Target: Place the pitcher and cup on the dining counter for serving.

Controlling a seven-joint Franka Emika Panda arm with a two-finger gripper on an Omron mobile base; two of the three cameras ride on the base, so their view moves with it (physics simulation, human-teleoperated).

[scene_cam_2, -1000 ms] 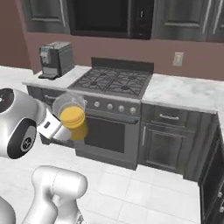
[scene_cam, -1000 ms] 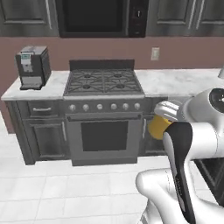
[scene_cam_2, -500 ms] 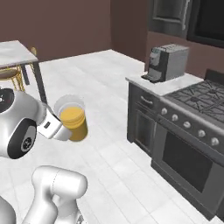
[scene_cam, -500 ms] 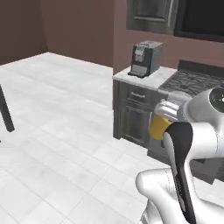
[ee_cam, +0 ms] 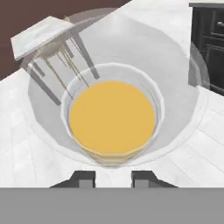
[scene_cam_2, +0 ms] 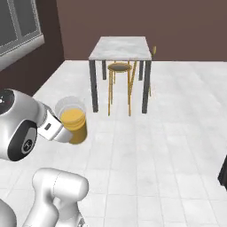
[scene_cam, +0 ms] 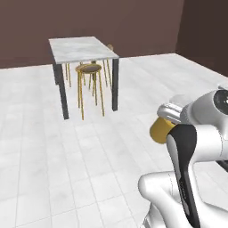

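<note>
Holding the pitcher (scene_cam_2: 73, 119) aloft in my tool (ee_cam: 113, 177) — well apart from the dining surface (scene_cam_2: 119, 48).

Pitcher upright, orange liquid in its lower part, clear wall above; carried beside my arm, over the white tiled floor (scene_cam: 53, 151). Hand view looks straight down the pitcher's mouth onto the liquid disc; my two dark fingertips (ee_cam: 83, 178) sit at the near wall, one on each side, closed on the pitcher. In the left base view the pitcher (scene_cam: 162, 129) is partly hidden behind my wrist. Dining surface stands ahead — marble top bare, dark legs, a gold-legged stool (scene_cam: 89, 70) tucked under it. Dark cabinet (ee_cam: 210, 39) at the hand view's upper right edge.
</note>
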